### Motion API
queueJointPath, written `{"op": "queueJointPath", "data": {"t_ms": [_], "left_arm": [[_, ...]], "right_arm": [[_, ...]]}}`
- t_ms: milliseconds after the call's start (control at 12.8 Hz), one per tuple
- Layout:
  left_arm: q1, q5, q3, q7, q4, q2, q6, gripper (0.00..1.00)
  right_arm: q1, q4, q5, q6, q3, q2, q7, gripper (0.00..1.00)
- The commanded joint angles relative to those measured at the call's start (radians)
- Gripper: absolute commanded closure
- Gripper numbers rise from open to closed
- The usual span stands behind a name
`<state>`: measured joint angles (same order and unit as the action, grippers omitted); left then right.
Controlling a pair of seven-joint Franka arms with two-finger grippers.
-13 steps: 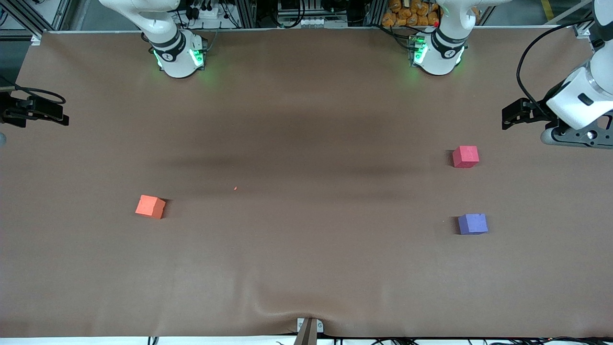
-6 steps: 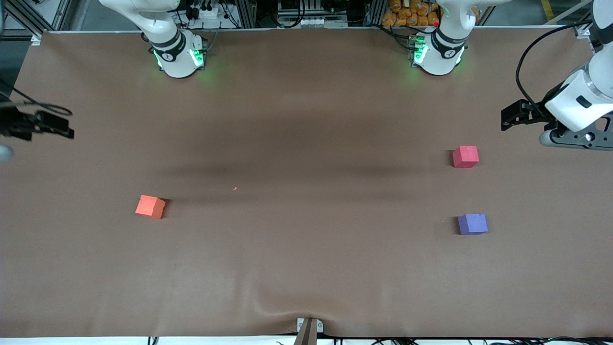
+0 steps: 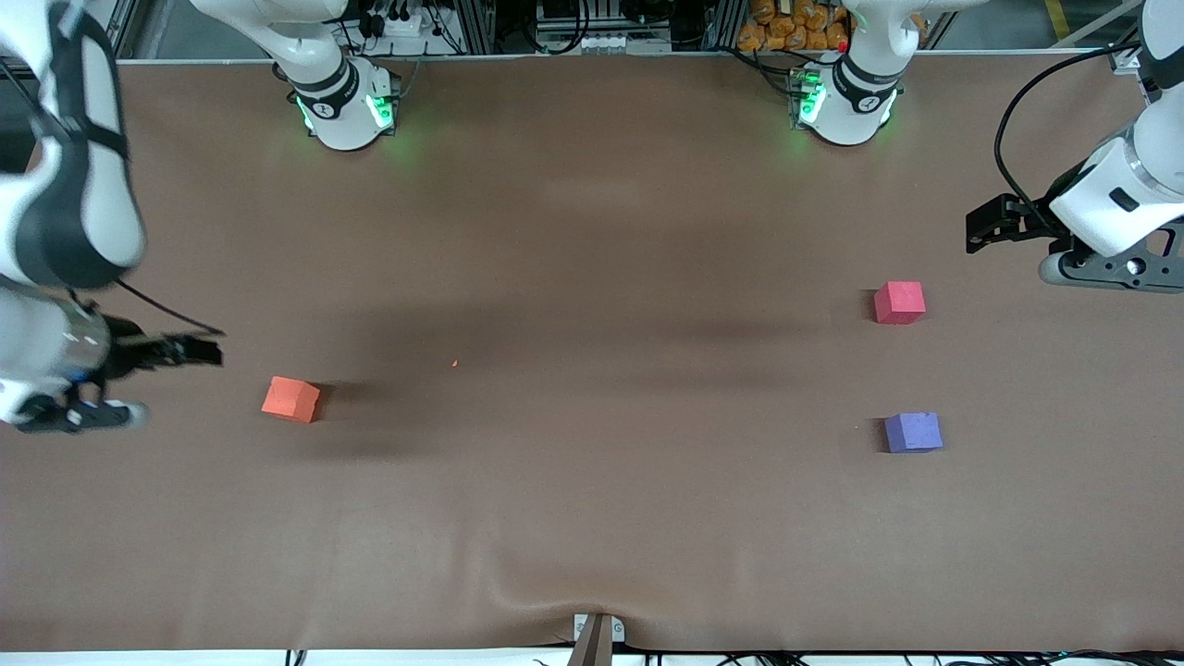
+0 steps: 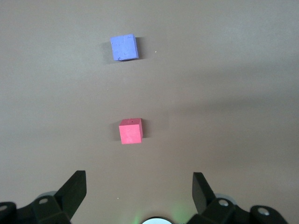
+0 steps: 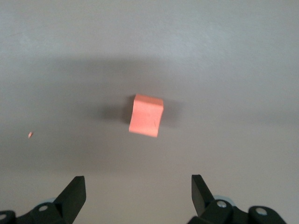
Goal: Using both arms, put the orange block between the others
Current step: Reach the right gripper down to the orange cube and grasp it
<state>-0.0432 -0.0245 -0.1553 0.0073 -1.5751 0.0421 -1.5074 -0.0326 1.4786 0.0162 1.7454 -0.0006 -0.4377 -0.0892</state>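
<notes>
- Grippers: I have two, both up in the air and both released, holding nothing.
- My right gripper (image 3: 199,351) hangs over the brown table cover (image 3: 592,518) at the right arm's end of the table, just beside the orange block (image 3: 290,399) and apart from it.
- In the right wrist view my right gripper (image 5: 138,193) shows its two black fingers (image 5: 74,191) spread wide, with the orange block (image 5: 146,115) lying on the cover ahead of the gap between them.
- The orange block rests flat on the cover, turned slightly askew. A tiny orange crumb (image 3: 454,363) lies on the cover farther toward the table's middle; it also shows in the right wrist view (image 5: 30,135).
- My left gripper (image 3: 982,225) hangs over the cover at the left arm's end of the table, near the pinkish-red cube (image 3: 899,302) but not touching it.
- In the left wrist view my left gripper (image 4: 139,191) shows its fingers (image 4: 202,189) spread wide. The pinkish-red cube (image 4: 130,131) lies closest ahead of the gap, and the purple cube (image 4: 124,47) lies farther out along the same line.
- The purple cube (image 3: 913,432) sits nearer to the front camera than the pinkish-red cube, with bare cover between them.
- The orange block lies well apart from both of these cubes.
</notes>
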Motion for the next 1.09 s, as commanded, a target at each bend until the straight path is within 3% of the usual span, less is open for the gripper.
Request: {"op": "queueJointPath", "data": {"t_ms": [0,312,1016], "left_arm": [[0.003,-0.02,-0.004,-0.018,0.012,0.002,0.013,0.0],[0.005,-0.02,-0.006,-0.018,0.006,0.01,0.013,0.0],[0.003,-0.02,-0.007,-0.032,-0.002,0.005,0.01,0.0]], "right_arm": [[0.005,0.046,0.03,0.106,-0.002,-0.056,0.011,0.0],[0.005,0.066,0.033,0.224,-0.004,-0.162,0.012,0.0],[-0.003,0.111,0.033,0.307,-0.004,-0.222,0.089,0.0]]}}
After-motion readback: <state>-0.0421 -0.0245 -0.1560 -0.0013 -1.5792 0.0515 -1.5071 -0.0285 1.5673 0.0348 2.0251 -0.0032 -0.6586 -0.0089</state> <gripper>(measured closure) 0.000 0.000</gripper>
